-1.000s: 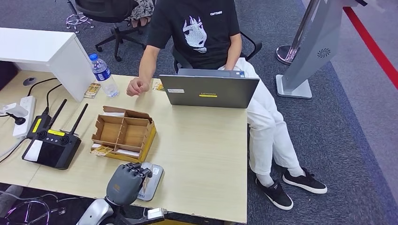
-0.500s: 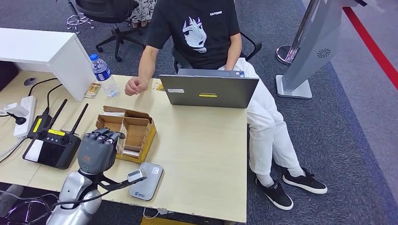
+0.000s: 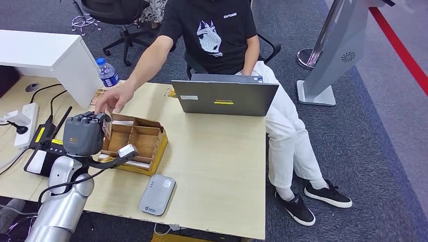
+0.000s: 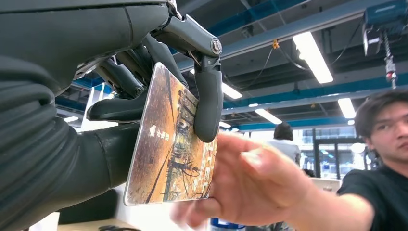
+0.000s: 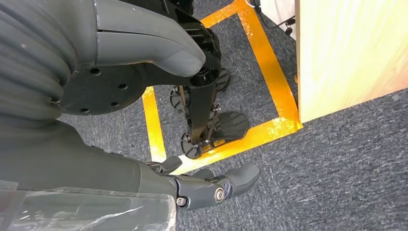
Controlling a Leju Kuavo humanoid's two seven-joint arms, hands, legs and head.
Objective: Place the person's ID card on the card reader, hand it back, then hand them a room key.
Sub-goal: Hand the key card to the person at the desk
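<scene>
So the left hand [image 3: 83, 133] is up over the desk pinching the ID card [image 4: 171, 144] between thumb and fingers, card held roughly upright, and the person's hand [image 3: 112, 101] is reaching in just beyond the fingertips. Looks to me like the hand-back step, with the card reader [image 3: 157, 194] sitting back on the desk nearer the robot's body than the hand. To do this bit well I'd say hold the arm steady, keep the pinch firm until the person's fingers actually close on the free edge of the card, then let go gently rather than pushing it at them. The risk is releasing early, so the card drops into the cardboard box [image 3: 134, 143] right under the hand. The head view barely shows the card, just a sliver beside the fingers, while the left wrist view shows the printed face clearly, with the person's hand [image 4: 250, 185] apparently touching its far edge, though it's blurry, so I can't swear they've gripped it. The right hand [image 5: 211, 185] hangs beside the desk, well above the floor, fingers loosely spread, holding nothing.
</scene>
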